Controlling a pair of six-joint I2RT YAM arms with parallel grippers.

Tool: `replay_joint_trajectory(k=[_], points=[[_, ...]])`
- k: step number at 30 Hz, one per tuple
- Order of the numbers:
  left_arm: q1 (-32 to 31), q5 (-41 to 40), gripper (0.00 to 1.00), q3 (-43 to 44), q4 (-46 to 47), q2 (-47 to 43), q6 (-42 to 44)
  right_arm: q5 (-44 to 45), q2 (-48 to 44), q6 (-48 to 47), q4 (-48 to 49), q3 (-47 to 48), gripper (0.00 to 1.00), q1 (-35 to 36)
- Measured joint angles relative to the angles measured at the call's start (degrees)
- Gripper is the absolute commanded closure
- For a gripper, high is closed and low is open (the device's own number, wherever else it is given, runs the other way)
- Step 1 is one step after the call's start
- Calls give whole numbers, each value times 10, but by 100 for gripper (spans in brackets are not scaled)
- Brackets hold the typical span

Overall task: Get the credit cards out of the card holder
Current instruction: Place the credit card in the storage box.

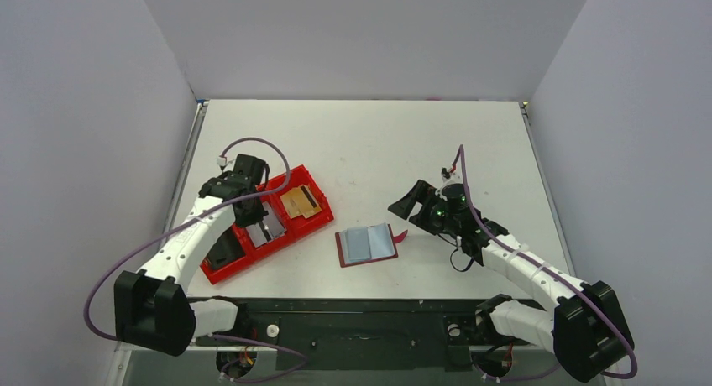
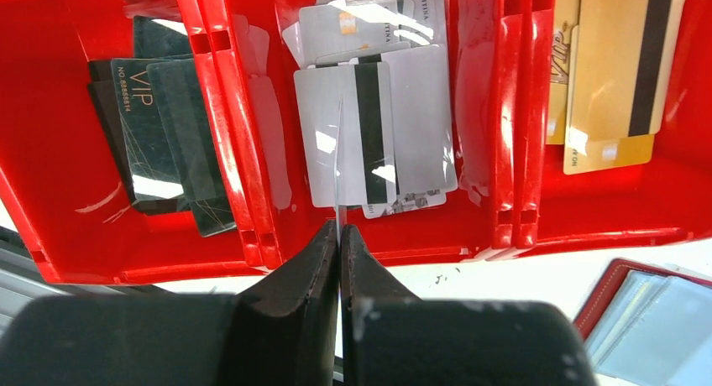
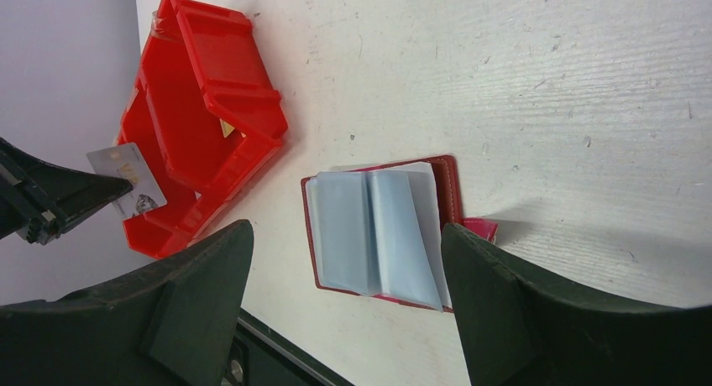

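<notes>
Left tool (image 2: 338, 232) pinches a silver card (image 3: 128, 178) above tray (image 2: 588, 235).

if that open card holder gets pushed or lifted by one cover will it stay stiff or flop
Pushed, the card holder probably slides rather than tips, since it lies open and flat on the table. Lifted by one cover, its thin pale sleeves would likely flop and the halves fold. It looks light.
</notes>
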Motion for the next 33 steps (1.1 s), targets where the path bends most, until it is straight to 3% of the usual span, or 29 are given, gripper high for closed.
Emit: replay_joint_trajectory(k=[10, 11, 14, 16, 27, 33], points=[[0, -15, 98, 0, 7, 37, -3, 0, -2, -2, 0, -10, 22, 0], [0, -16, 96, 0, 8, 40, -5, 0, -2, -2, 0, -10, 22, 0], [0, -18, 70, 0, 11, 47, -5, 0, -3, -2, 0, -10, 22, 0], [0, -18, 64, 0, 14, 50, -7, 0, -4, -2, 0, -10, 22, 0], [0, -1, 51, 0, 30, 44, -4, 3, -6, -7, -8, -10, 22, 5], [0, 48, 47, 0, 50, 18, 7, 49, -4, -24, -58, 11, 22, 49]])
